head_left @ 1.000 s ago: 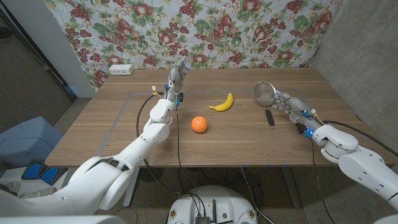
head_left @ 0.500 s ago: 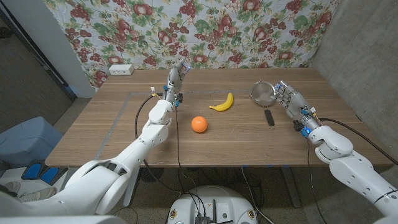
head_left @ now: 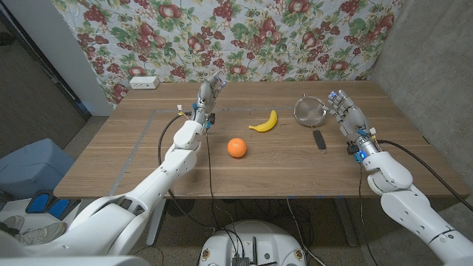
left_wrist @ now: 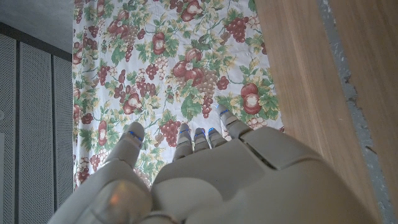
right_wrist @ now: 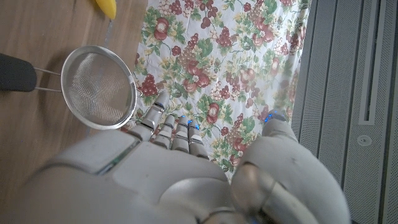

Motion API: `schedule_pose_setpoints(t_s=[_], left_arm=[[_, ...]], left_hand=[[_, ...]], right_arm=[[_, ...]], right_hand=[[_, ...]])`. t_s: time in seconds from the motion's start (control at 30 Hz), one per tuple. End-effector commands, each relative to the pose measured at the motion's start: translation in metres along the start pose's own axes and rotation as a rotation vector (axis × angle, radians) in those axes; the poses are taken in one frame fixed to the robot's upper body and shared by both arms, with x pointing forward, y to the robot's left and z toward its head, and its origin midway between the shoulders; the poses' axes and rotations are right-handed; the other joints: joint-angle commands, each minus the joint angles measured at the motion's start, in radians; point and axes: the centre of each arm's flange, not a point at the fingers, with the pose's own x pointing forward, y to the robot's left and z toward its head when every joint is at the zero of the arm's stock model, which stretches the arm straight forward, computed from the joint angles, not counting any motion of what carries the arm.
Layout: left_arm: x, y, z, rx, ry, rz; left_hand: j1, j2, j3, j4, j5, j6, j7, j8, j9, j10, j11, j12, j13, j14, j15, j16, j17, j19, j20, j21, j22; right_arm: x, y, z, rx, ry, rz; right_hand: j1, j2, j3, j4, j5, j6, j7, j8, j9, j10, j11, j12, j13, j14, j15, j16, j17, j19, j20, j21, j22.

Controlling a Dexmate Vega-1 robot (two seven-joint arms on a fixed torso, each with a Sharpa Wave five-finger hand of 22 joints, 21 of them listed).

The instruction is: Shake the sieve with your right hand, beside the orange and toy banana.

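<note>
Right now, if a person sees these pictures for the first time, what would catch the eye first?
Probably the bright orange in the middle of the wooden table, with the yellow toy banana just behind it to the right. Next, the metal sieve at the right side, beside the raised right hand, whose fingers reach toward its rim. The colourful fruit-patterned cloth fills the back wall.

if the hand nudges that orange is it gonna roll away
Probably. The orange looks round and smooth, sitting free on the flat table with nothing touching it, so a nudge would likely send it rolling. It seems firm rather than squashy. The curved banana nearby would more likely slide or pivot.
</note>
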Motion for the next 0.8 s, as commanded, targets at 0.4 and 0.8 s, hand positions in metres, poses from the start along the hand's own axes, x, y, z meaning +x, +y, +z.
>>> schedule_pose_setpoints(t_s=[0.4, 0.8], left_arm=[[-0.031, 0.009, -0.003, -0.007, 0.066, -0.001], [-0.053, 0.000, -0.006, 0.000, 0.103, 0.050]], left_hand=[[0.000, 0.073, 0.003, 0.002, 0.005, 0.000, 0.005, 0.000, 0.003, -0.002, 0.006, 0.004, 0.001, 0.001, -0.009, 0.003, 0.003, 0.005, -0.001, -0.003, 0.002], [-0.002, 0.071, 0.004, 0.004, 0.005, -0.003, 0.006, -0.001, 0.003, -0.005, 0.006, 0.002, 0.001, -0.004, -0.008, 0.000, 0.003, 0.002, -0.001, -0.006, 0.002]], right_arm=[[0.003, -0.006, 0.009, -0.001, -0.100, -0.078], [0.010, -0.018, 0.002, 0.026, -0.120, -0.063]], right_hand=[[0.003, 0.016, 0.007, -0.010, 0.002, 0.039, 0.012, 0.014, 0.002, 0.034, 0.009, 0.011, -0.017, 0.031, 0.009, -0.005, -0.020, 0.027, 0.003, -0.017, 0.001], [0.002, 0.020, 0.008, -0.015, 0.002, 0.050, 0.017, 0.014, 0.001, 0.042, 0.013, 0.011, -0.027, 0.040, 0.010, -0.008, -0.032, 0.034, 0.004, -0.027, 0.001]])
